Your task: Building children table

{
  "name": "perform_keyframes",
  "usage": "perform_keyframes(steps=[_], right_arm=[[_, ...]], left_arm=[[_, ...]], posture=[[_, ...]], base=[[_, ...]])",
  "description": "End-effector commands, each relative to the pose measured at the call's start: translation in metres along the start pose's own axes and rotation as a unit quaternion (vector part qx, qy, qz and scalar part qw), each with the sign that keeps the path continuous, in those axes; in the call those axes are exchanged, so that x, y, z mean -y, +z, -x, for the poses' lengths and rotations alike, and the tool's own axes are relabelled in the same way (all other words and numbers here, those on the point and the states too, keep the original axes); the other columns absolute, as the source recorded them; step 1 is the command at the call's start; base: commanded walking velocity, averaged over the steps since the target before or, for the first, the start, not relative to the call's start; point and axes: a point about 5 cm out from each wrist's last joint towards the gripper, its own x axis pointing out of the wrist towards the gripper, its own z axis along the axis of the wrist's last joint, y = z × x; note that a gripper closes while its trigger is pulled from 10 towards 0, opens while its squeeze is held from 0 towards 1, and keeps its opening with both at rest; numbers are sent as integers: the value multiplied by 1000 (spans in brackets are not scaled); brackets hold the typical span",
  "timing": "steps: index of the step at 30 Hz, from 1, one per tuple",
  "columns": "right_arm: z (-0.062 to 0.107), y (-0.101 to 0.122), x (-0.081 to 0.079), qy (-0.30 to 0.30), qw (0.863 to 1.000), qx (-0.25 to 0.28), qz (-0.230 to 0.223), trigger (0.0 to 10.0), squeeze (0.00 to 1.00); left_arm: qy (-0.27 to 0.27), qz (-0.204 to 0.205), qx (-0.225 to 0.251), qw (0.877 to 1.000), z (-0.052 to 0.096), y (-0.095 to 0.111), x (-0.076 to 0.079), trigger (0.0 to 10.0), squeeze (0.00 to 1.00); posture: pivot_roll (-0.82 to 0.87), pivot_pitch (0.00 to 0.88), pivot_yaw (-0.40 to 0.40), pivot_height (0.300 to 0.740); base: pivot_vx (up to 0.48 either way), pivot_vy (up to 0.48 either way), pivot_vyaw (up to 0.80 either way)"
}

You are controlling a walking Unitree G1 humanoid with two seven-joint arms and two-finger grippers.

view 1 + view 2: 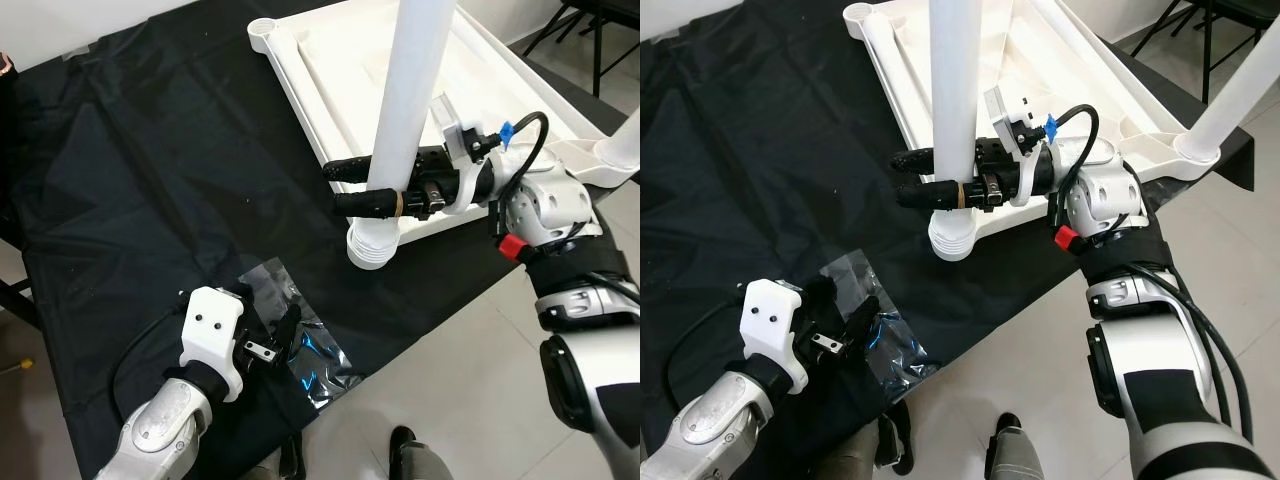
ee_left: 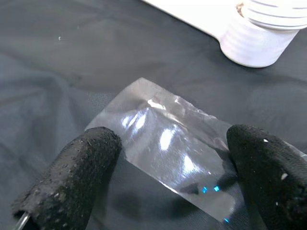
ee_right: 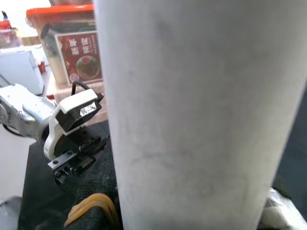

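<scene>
Table leg (image 1: pixel 412 90) upright, threaded end down, clamped by right claw (image 1: pixel 345 185).

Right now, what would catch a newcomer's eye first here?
The tall white table leg stands out, gripped near its base by the right tool at the corner of the upturned white tabletop. Nearer, the open left tool is down at a shiny plastic bag on the black cloth.
</scene>
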Motion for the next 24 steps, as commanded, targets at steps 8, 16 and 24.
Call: perform_keyframes(steps=[8, 16, 24], right_arm=[[-21, 8, -10, 76, 995, -30, 55, 10000, 0], [-12, 14, -9, 72, 995, -38, 59, 10000, 0], [-2, 13, -13, 66, 996, -37, 50, 10000, 0]], left_arm=[[34, -27, -1, 999, 9, -3, 2, 10000, 0], [57, -34, 8, 998, 12, -3, 3, 10000, 0], [64, -31, 12, 997, 12, -4, 2, 10000, 0]], posture=[[77, 436, 66, 740], [85, 447, 63, 740], [81, 445, 68, 740]], base=[[0, 0, 0], [0, 0, 0], [0, 0, 0]])
